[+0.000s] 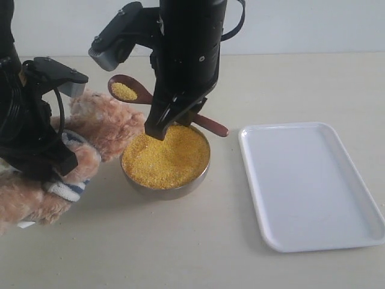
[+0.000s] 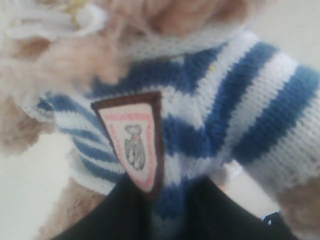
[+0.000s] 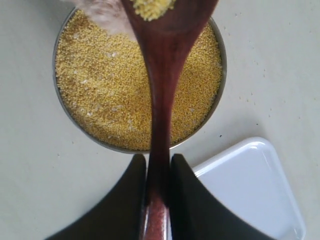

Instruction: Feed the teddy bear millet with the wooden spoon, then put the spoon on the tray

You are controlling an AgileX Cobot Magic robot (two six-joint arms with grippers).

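The teddy bear point(image 1: 99, 123), fluffy light brown in a navy-and-white striped shirt, leans at the left; my left gripper point(image 2: 167, 187) is shut on the shirt below its chest badge point(image 2: 132, 140). My right gripper point(image 1: 174, 114) is shut on the handle of the wooden spoon point(image 1: 135, 90), held level above the metal bowl point(image 1: 165, 158) of millet point(image 1: 168, 153). The spoon's bowl carries a small heap of millet point(image 1: 124, 91) close to the bear's head. In the right wrist view the spoon point(image 3: 162, 75) runs out from between the fingers point(image 3: 130, 200) over the millet point(image 3: 100, 85). The white tray point(image 1: 310, 183) lies at the right.
Pale tabletop point(image 1: 180, 241) spreads in front of the bowl and tray. The bowl stands between the bear and the tray, a short gap from the tray's left rim. A white wall runs along the table's far edge.
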